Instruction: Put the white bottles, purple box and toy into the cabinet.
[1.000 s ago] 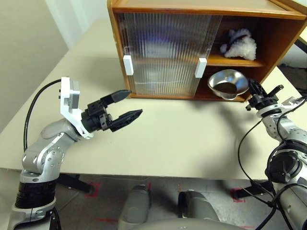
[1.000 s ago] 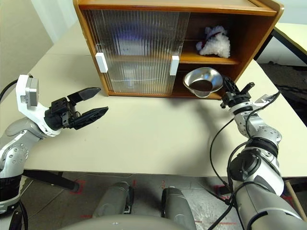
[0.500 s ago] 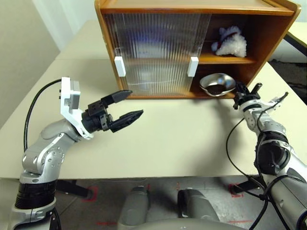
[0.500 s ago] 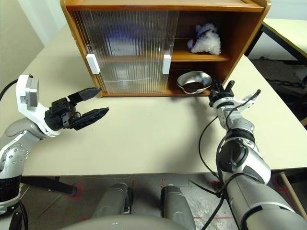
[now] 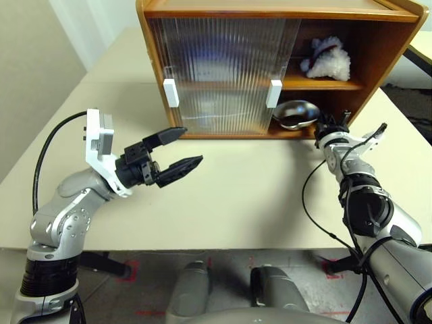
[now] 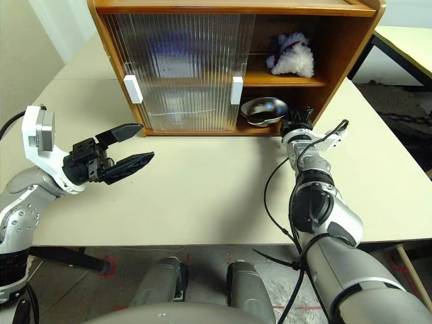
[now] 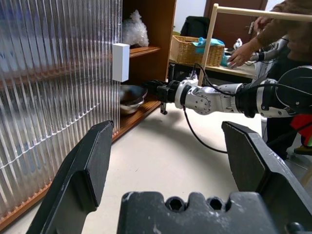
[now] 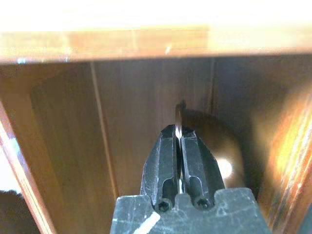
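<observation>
White plush, the toy (image 5: 328,59) lies on the upper shelf (image 5: 317,84) in the open right half of the cabinet (image 5: 270,13), so that item looks done; no white bottles or purple box can be made out, unless the blurred shapes behind the ribbed sliding doors (image 5: 223,74) are them, which I cannot tell. Below the toy, a steel bowl (image 5: 295,113) now sits inside the bottom compartment, where a second ago it stood tilted at the cabinet's front edge. The right gripper (image 5: 331,124) has carried it in and its jaws are clenched on the bowl's rim, as the right wrist view shows. The left gripper (image 5: 181,148) hovers over the bare tabletop (image 5: 256,189) with jaws spread wide and nothing between them, unchanged. With the bowl tucked in, the likely next call is to let go and draw the right arm out.
</observation>
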Robot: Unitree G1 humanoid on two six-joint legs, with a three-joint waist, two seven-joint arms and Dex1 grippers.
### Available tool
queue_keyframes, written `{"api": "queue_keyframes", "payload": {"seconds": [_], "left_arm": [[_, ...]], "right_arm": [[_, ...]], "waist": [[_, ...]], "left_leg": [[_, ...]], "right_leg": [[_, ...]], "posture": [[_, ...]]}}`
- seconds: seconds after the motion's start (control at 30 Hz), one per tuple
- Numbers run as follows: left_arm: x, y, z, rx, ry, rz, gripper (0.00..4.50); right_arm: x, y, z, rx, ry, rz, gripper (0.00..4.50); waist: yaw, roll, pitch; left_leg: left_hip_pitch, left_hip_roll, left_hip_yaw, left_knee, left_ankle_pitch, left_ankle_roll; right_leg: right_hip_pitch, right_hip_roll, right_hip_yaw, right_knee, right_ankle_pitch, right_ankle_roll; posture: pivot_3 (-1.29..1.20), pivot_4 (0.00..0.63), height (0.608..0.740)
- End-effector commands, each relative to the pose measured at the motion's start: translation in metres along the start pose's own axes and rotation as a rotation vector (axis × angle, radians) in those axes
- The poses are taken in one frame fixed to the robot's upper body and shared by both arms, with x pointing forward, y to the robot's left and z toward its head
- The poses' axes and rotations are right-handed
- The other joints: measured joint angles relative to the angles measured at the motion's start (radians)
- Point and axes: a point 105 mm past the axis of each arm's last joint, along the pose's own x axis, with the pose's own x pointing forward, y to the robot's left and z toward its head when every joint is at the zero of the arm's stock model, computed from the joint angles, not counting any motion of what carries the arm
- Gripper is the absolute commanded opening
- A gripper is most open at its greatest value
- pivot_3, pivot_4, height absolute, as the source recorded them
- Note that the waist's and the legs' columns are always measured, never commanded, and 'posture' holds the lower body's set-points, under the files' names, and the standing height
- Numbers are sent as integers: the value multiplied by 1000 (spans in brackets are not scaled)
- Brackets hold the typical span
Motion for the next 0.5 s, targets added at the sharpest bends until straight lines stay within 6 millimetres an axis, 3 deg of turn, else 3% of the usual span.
{"api": "queue_keyframes", "payload": {"seconds": [0.03, 0.5], "left_arm": [[1, -3, 1, 6, 3, -5, 4500], [1, -2, 0, 9, -3, 4, 4500]], "right_arm": [[3, 2, -3, 8, -33, -21, 3], [5, -2, -11, 52, -74, -85, 3]], "waist": [[-1, 0, 0], [-1, 0, 0]], "left_leg": [[0, 0, 0, 0, 0, 0], [0, 0, 0, -2, 0, 0]], "right_leg": [[0, 0, 0, 0, 0, 0], [-1, 0, 0, 0, 0, -2]], "posture": [[300, 33, 740], [304, 34, 740]]}}
